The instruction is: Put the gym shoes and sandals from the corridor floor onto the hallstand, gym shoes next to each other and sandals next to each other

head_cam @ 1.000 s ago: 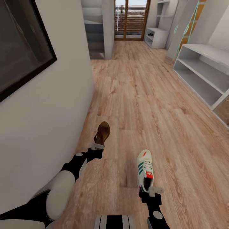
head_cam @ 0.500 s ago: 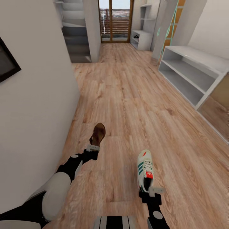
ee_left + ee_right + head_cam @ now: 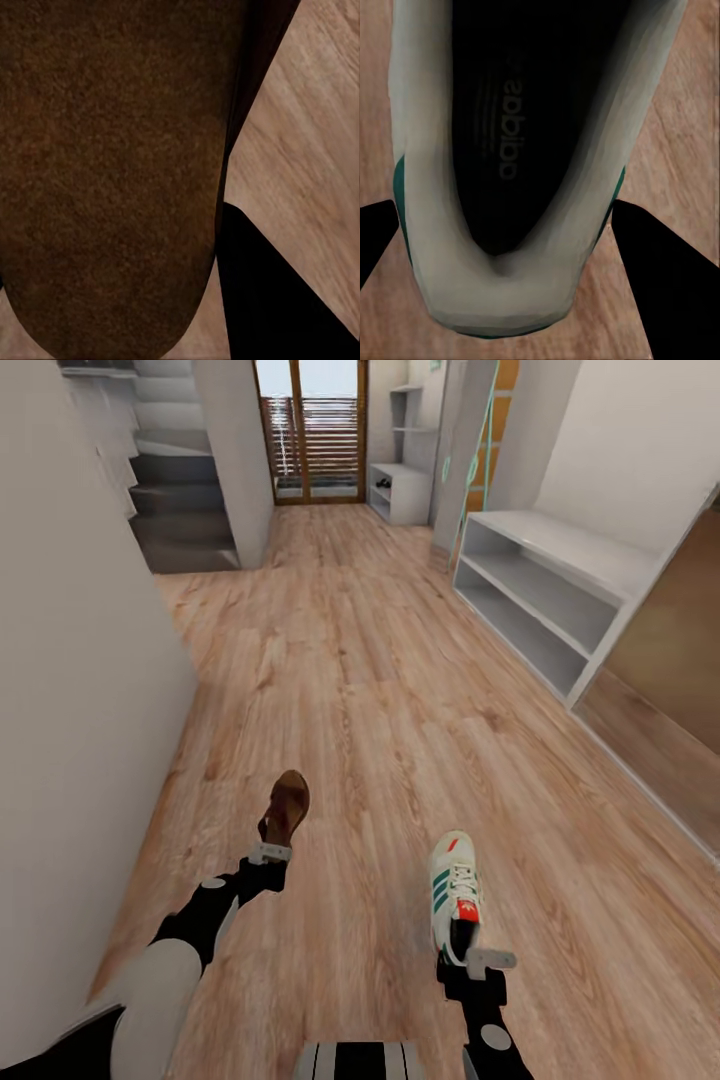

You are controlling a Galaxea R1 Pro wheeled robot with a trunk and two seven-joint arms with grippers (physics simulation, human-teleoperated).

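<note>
Head view has the left gripper point(image 3: 268, 852) clamped on a sandal point(image 3: 286, 808) at 11 o'clock and the right gripper point(image 3: 478, 961) pinching a trainer point(image 3: 455, 888) by its heel at 1 o'clock, both carried above the floor point(image 3: 380, 690). Both arms reach low and forward, shoes toe-out. Judging by looks, the sandal is light and bendy, the trainer stiffer at its heel, so heel grips suit; the rack point(image 3: 545, 585) stands at 2 o'clock.

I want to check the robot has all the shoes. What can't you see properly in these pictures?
- Far shelf unit, head view: dark specks on it, too small to identify.
- Sandal, left wrist view: so close that its sole hides the jaws' grip.
- Gym shoe, right wrist view: toe cut off by the edge.
- Nearer grey rack, head view: its near end runs behind a brown panel.
</note>
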